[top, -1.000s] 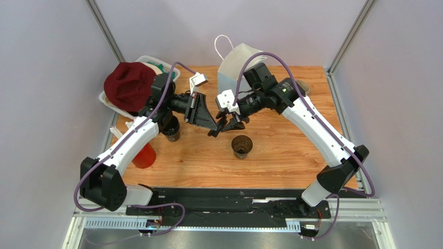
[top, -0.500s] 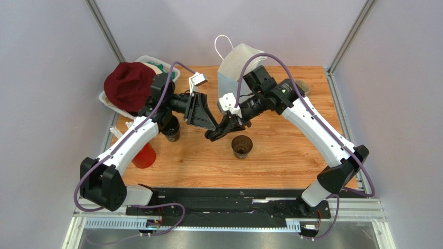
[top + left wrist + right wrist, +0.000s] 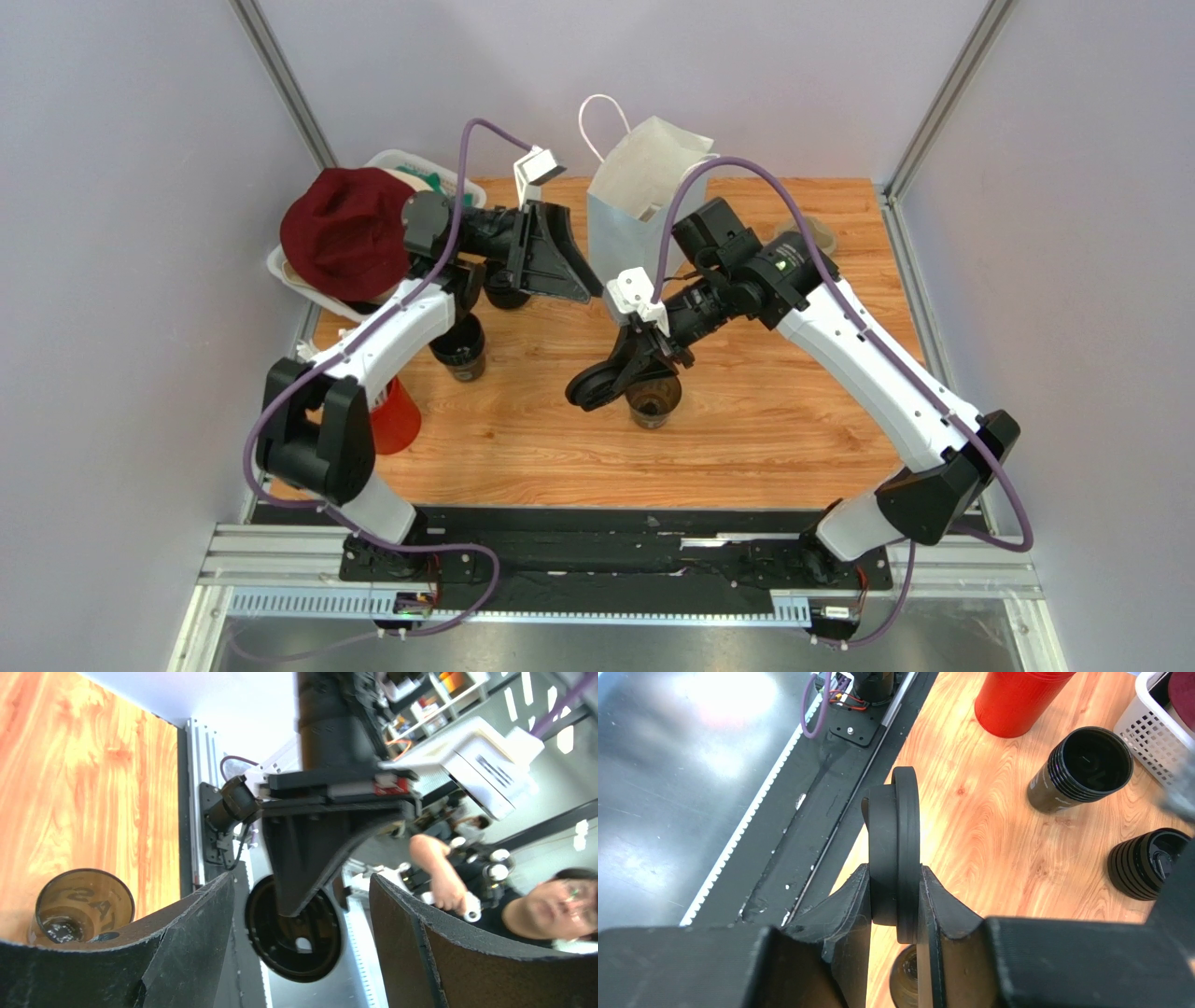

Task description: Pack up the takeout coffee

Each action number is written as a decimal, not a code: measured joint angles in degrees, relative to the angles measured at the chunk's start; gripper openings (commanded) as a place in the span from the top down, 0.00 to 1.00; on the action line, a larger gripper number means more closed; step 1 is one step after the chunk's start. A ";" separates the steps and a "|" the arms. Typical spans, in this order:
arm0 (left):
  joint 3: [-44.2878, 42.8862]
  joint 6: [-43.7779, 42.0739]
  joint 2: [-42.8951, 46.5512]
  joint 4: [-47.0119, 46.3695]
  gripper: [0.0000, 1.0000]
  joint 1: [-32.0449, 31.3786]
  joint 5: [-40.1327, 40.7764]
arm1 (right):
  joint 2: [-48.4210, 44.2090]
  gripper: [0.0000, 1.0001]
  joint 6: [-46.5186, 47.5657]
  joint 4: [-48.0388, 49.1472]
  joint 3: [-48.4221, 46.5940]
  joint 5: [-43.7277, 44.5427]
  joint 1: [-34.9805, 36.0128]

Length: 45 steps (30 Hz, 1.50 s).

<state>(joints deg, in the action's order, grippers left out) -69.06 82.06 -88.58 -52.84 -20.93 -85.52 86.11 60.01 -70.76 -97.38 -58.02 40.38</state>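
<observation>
- Two grippers, two states: the right gripper [image 3: 896, 875] is clamped on a black lid [image 3: 896, 812], which stands on edge between its fingers. The left gripper [image 3: 302, 878] stands wide with nothing between its jaws.
- Well below the right gripper's fingers, a little behind the lid, the coffee cup [image 3: 654, 396] stands upright and uncovered on the table [image 3: 786, 420]. It is not yet in the paper bag [image 3: 634, 189], which stands beyond the left gripper at the far edge.
- Main risk, as I judge it: the lid is held vertical while the cup's rim lies level, so the lid must be turned flat before it can seat. A pinch on a thin rim could let it swivel or slip. A lid pressed down crooked could tip the light cup. Whether the cup holds liquid I cannot tell.
- Second risk: the right gripper's fingers hang well above the cup's rim, but a sideways sweep lower down would knock it over.
- Third risk: the left gripper sits near the bag's side, and a swing that way could crumple the bag or push it toward the far edge.
- Open room: bare wood lies on the near side of the right gripper and out toward its own arm. Past the lid on the other side stand a stack of black cups [image 3: 1081, 766] and a red cup [image 3: 1018, 693], both well apart from it.
</observation>
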 measured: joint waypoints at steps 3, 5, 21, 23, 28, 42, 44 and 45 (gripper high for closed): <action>-0.83 8.98 -4.07 -9.18 0.20 0.37 0.04 | -1.03 0.85 -1.36 0.39 0.63 0.37 0.00; -0.87 13.81 -5.22 -13.05 0.20 0.92 0.02 | -1.86 0.85 -2.19 0.70 0.98 0.70 0.00; -12.17 21.09 13.25 -21.53 0.07 2.67 -0.39 | -8.15 0.85 -11.43 6.64 2.67 -1.11 -0.02; -14.38 20.90 15.13 -22.36 0.06 2.67 -0.42 | -8.70 0.85 -12.61 7.76 3.67 -1.33 0.00; -19.76 20.92 15.89 -22.82 0.05 2.80 -0.57 | -9.07 0.85 -14.86 9.42 4.79 -1.68 0.11; -25.11 22.67 14.99 -22.84 0.04 14.97 -0.61 | -9.05 0.85 -16.28 10.93 5.75 -1.25 2.69; -22.03 16.20 17.05 -19.74 0.04 17.03 -0.28 | -9.05 0.85 -16.28 11.08 5.75 -1.14 2.69; -19.71 9.14 19.39 -13.27 0.04 18.08 0.37 | -9.05 0.85 -16.28 11.15 5.75 -1.03 2.69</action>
<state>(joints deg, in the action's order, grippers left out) -88.77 91.20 -69.19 -66.11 -2.85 -85.14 77.06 43.72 -59.61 -91.64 -59.05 43.07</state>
